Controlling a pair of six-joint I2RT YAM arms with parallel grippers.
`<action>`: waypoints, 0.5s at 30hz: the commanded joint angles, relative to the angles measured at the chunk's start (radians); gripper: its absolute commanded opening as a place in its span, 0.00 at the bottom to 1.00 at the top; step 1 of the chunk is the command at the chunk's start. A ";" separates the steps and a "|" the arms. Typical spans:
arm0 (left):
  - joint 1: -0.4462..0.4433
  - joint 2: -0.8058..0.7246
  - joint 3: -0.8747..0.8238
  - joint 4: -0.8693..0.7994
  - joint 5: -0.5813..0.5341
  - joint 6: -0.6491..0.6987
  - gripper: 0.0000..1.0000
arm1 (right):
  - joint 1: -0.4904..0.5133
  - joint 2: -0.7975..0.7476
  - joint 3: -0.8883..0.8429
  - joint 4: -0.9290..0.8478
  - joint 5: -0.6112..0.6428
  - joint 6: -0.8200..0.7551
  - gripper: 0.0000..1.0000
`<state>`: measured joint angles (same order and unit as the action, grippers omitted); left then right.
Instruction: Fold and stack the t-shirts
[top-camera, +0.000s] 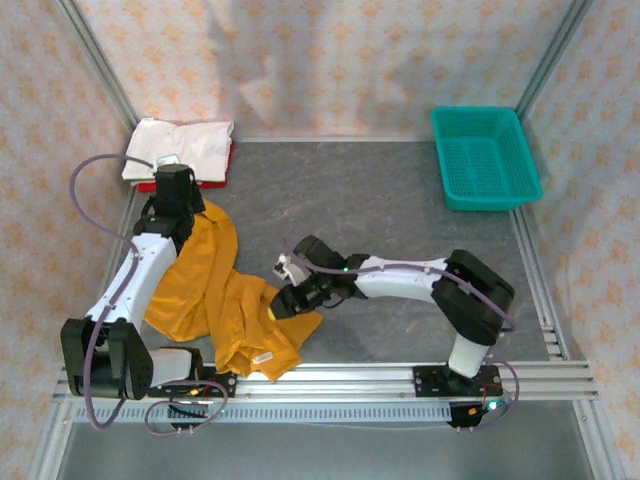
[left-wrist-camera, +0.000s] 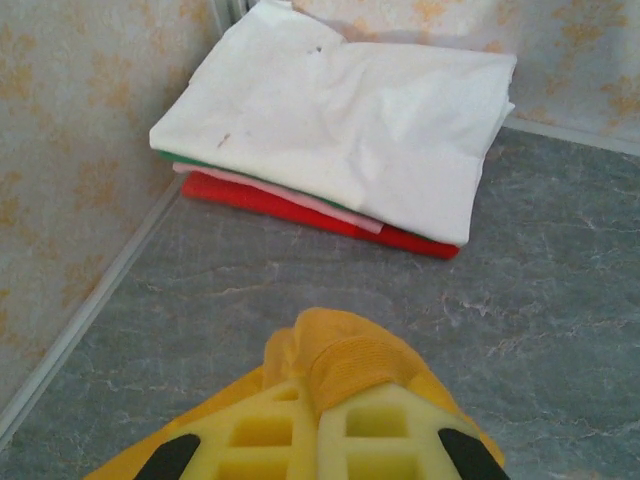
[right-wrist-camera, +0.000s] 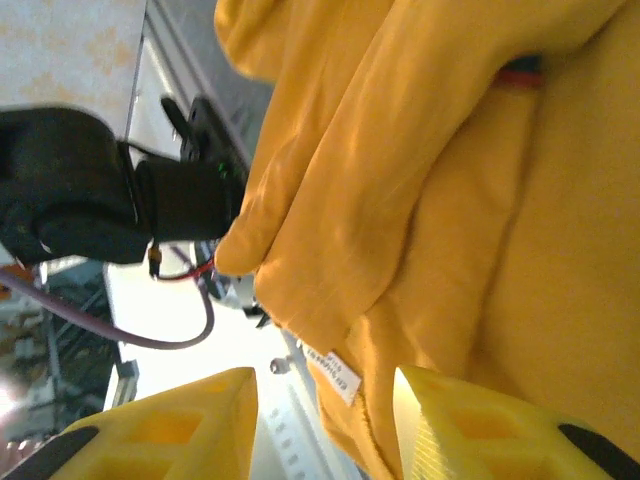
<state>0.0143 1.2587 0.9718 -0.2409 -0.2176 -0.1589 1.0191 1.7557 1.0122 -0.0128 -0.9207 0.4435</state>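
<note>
A mustard-orange t-shirt (top-camera: 215, 290) lies crumpled on the grey table at the near left. My left gripper (top-camera: 183, 205) is shut on a bunched edge of the mustard-orange t-shirt (left-wrist-camera: 345, 355) at its far end. A folded stack sits in the far left corner, with a white t-shirt (left-wrist-camera: 340, 110) on top and a red t-shirt (left-wrist-camera: 330, 222) at the bottom. My right gripper (top-camera: 287, 300) stands open at the near right edge of the mustard-orange t-shirt (right-wrist-camera: 430, 230). The cloth with its white care label (right-wrist-camera: 335, 372) hangs just ahead of the parted fingers (right-wrist-camera: 470, 425).
A teal mesh basket (top-camera: 484, 156) stands at the far right corner. Thin pink and green layers show within the stack (left-wrist-camera: 270, 185). Patterned walls close in the table. An aluminium rail (top-camera: 400, 380) runs along the near edge. The left arm's base (right-wrist-camera: 90, 190) appears in the right wrist view.
</note>
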 joint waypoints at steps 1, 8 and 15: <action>0.006 -0.049 -0.037 0.029 -0.020 -0.032 0.00 | 0.037 0.048 -0.005 0.169 -0.096 0.144 0.43; 0.006 -0.066 -0.093 0.051 0.013 -0.062 0.00 | 0.078 0.134 0.053 0.116 -0.044 0.147 0.42; 0.006 -0.070 -0.100 0.055 0.013 -0.064 0.00 | 0.078 0.197 0.077 0.153 -0.079 0.179 0.43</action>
<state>0.0143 1.2083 0.8879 -0.2150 -0.1986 -0.2058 1.0985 1.9289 1.0554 0.0967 -0.9718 0.6006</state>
